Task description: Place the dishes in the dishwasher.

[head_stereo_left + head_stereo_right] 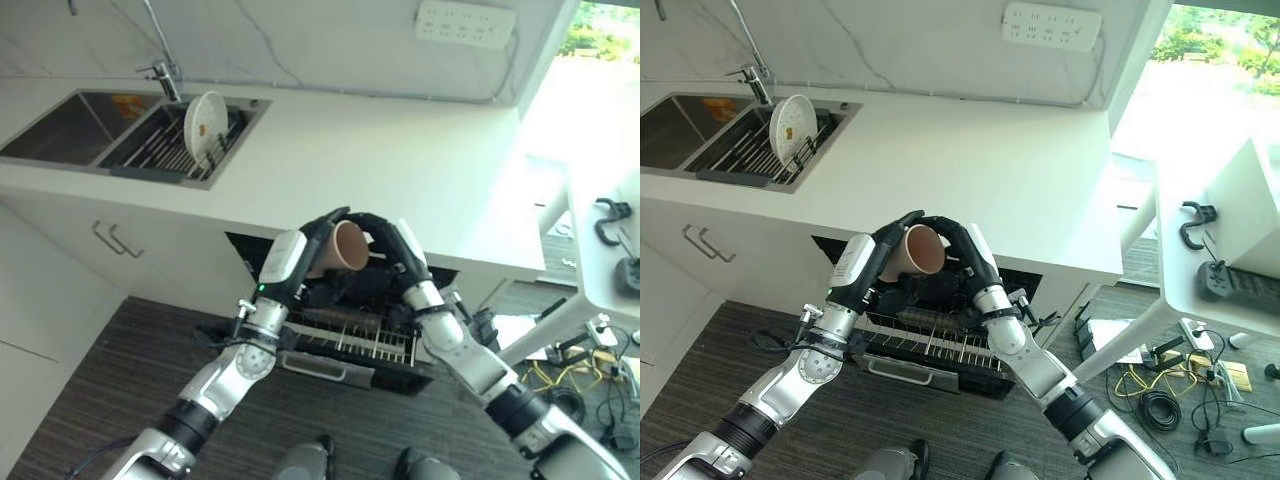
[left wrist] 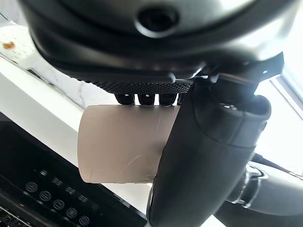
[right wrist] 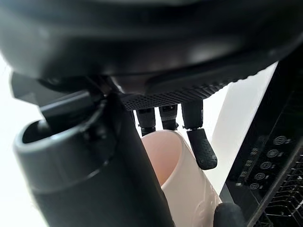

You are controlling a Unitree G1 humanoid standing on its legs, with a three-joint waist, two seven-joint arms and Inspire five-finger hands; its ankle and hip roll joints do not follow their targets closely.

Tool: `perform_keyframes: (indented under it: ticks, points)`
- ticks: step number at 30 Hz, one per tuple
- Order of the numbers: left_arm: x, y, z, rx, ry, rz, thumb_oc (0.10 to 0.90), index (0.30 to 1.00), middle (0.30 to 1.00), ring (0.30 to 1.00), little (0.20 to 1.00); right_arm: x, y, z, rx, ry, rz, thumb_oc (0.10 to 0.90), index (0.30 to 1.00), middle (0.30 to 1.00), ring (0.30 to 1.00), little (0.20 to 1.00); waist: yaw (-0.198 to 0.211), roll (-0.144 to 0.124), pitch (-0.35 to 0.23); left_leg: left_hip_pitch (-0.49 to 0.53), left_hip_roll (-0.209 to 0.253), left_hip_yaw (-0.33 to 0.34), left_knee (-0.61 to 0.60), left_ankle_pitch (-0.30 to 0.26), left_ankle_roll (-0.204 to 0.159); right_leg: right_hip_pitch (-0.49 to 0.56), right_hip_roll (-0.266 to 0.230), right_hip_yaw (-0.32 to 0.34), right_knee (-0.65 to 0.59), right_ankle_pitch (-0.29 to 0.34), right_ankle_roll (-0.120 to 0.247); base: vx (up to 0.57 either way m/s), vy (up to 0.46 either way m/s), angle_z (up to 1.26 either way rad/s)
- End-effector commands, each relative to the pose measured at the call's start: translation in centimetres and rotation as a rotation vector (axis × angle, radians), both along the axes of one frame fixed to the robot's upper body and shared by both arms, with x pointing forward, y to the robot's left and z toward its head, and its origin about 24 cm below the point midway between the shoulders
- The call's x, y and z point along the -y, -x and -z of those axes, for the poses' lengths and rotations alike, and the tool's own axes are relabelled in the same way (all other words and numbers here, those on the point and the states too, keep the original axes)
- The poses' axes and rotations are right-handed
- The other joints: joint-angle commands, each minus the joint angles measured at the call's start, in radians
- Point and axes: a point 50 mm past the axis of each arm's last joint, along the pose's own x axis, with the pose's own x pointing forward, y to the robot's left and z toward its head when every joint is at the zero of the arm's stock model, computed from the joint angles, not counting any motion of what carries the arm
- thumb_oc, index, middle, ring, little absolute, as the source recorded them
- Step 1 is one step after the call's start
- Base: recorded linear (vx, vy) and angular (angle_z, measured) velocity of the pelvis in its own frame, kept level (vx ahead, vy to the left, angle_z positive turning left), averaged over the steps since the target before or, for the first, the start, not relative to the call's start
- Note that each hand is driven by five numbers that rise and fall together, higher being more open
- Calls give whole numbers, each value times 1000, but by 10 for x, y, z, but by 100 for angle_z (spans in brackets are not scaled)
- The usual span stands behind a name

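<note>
A tan cup (image 1: 350, 247) hangs on its side above the open dishwasher rack (image 1: 350, 342), its mouth facing me. My left hand (image 1: 290, 258) cradles the cup from the left, nearly open; in the left wrist view its thumb (image 2: 203, 161) and fingers lie around the cup's wall (image 2: 118, 142). My right hand (image 1: 400, 245) closes on the cup from the right, fingers curled over the rim (image 3: 173, 142) and the thumb (image 3: 94, 179) alongside. A white plate (image 1: 205, 122) stands upright in the sink's drying rack.
The double sink (image 1: 60, 125) with its faucet (image 1: 165, 75) sits at the counter's far left. White counter (image 1: 380, 170) runs above the dishwasher. Cabinet handles (image 1: 115, 240) lie to the left, a white side table (image 1: 600, 260) with cables beneath on the right.
</note>
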Motion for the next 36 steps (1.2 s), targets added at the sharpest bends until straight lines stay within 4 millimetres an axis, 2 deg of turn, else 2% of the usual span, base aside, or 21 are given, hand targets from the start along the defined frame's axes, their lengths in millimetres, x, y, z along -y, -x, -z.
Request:
perform_keyframes:
  ticks: [1, 7, 11, 14, 18, 27, 33, 36]
  points:
    - [54, 22, -44, 236, 28, 370, 800, 900, 900, 900, 900, -9, -5, -70, 260, -214, -60, 400, 300, 300, 300, 300, 15, 0, -65, 23, 19, 35, 17, -87, -14, 52, -11, 39, 15, -111, 51, 0, 0, 0]
    - [42, 32, -41, 133, 0, 462, 800, 900, 900, 900, 900, 3, -3, -46, 132, -163, -82, 400, 300, 300, 300, 300, 14, 8, -66, 17, 22, 39, 17, -84, -17, 46, -17, 34, 15, -106, 56, 0, 0, 0]
    - [28, 38, -24, -2, -52, 455, 800, 900, 900, 900, 900, 11, 1, -33, 81, -111, -68, 400, 300, 300, 300, 300, 16, 13, -61, 13, 23, 43, 17, -81, -18, 43, -22, 26, 15, -104, 57, -6, 9, 0]
    - [13, 48, -10, -56, -65, 417, 800, 900, 900, 900, 900, 20, 2, -21, 45, -63, -42, 400, 300, 300, 300, 300, 30, 21, -56, 5, 20, 39, 17, -76, -19, 40, -29, 19, 15, -102, 56, -26, 56, -1]
    - [-1, 56, -2, -74, -63, 382, 800, 900, 900, 900, 900, 26, 4, -9, 23, -17, -10, 400, 300, 300, 300, 300, 42, 28, -54, -1, 17, 35, 17, -74, -19, 39, -34, 12, 15, -102, 56, -13, 47, 3]
    - [-7, 65, 9, -95, -75, 377, 800, 900, 900, 900, 900, 34, 2, 12, 19, -3, 135, 400, 300, 300, 300, 300, 68, 41, -44, -22, 12, 24, 17, -65, -18, 30, -49, -8, 15, -94, 60, 24, 30, 6]
    - [-4, 70, 12, -103, -73, 395, 800, 900, 900, 900, 900, 42, -11, 26, -39, 6, 258, 400, 300, 300, 300, 300, 95, 65, -32, -48, 6, 16, 17, -55, -22, 14, -66, -20, 15, -86, 64, 71, 60, 10]
    - [-7, 71, 9, -80, -68, 389, 800, 900, 900, 900, 900, 49, -21, 23, -33, 38, 302, 400, 300, 300, 300, 300, 104, 77, -6, -74, 2, 10, 17, -47, -20, -7, -73, -19, 15, -75, 67, -11, 58, 5]
